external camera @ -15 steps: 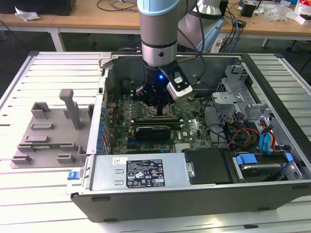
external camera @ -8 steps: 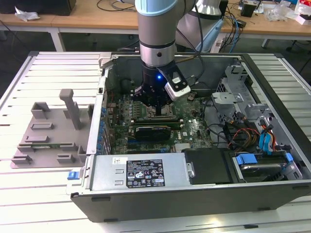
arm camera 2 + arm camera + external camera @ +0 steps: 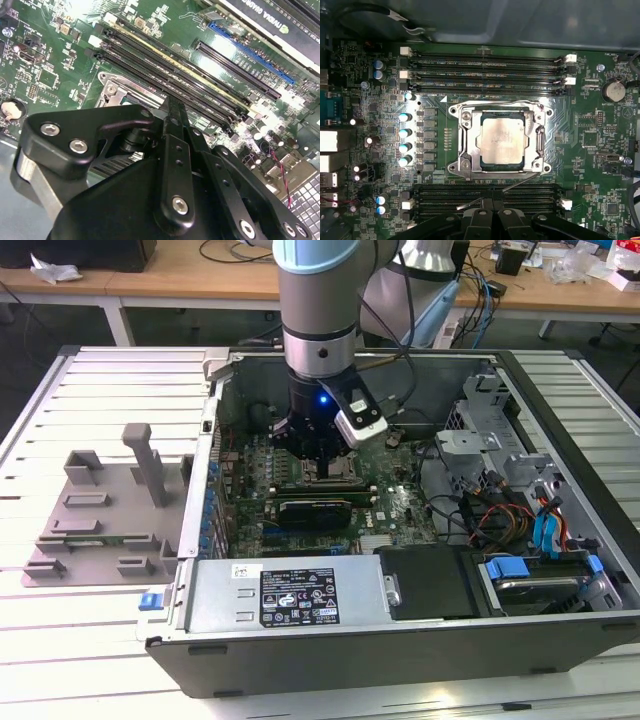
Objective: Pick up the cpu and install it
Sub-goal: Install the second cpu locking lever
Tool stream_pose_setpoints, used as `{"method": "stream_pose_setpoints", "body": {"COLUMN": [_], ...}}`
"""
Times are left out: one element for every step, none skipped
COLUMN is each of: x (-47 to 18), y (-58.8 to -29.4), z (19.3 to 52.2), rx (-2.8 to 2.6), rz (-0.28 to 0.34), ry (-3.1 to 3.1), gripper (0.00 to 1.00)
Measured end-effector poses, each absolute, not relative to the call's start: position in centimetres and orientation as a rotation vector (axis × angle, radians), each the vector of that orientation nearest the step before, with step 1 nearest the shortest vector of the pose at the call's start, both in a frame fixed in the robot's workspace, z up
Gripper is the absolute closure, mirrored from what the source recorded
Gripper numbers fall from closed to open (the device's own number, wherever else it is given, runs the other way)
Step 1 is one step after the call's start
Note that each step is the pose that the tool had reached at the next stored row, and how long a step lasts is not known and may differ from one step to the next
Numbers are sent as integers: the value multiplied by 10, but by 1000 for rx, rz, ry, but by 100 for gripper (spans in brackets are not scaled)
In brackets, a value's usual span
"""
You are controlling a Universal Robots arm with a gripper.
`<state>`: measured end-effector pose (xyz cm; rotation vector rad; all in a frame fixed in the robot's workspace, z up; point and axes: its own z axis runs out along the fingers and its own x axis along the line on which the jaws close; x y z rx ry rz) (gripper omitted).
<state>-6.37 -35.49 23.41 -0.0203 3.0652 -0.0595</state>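
So the cpu (image 3: 499,140) is already sitting in the socket frame (image 3: 501,139) on the motherboard (image 3: 380,75), silver top up, and in the first wrist view it looks square to the frame on all four sides. The hand (image 3: 318,462) hangs right over that spot inside the open computer case (image 3: 400,640), low over the board between the RAM slots (image 3: 487,62). In both wrist views the black fingers (image 3: 492,207) look pressed together with nothing between them, so I'd call it closed and empty. If the chip really is down, my take is that doing this step well comes down to checking it lies flat with no corner riding up on the frame edge, and keeping any hand motion straight vertical so nothing drags across the chip or those slots. The grey fixture tray (image 3: 95,515) sits on the table (image 3: 60,660) off to the exterior view's left, right up beside the case.
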Motion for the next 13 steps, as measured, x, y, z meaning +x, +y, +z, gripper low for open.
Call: {"method": "stream_pose_setpoints", "body": {"x": [-64,-64,-64,-64,-65,-65,-65,-65,-66,-66,-67,-68,-69], "y": [-355,-355,-355,-355,-355,-355,-355,-355,-355,-355,-355,-355,-355], "z": [234,234,234,234,233,233,233,233,232,232,231,231,231], "rx": [-20,-20,-20,-20,-20,-20,-20,-20,-20,-20,-20,-20,-20], "rz": [-60,-59,-60,-60,-60,-60,-60,-60,-59,-60,-60,-59,-59], "ry": [3065,3065,3065,3065,3065,3065,3065,3065,3065,3065,3065,3065,3065], "gripper": [89,89,89,89,89,89,89,89,89,89,89,89,89]}}
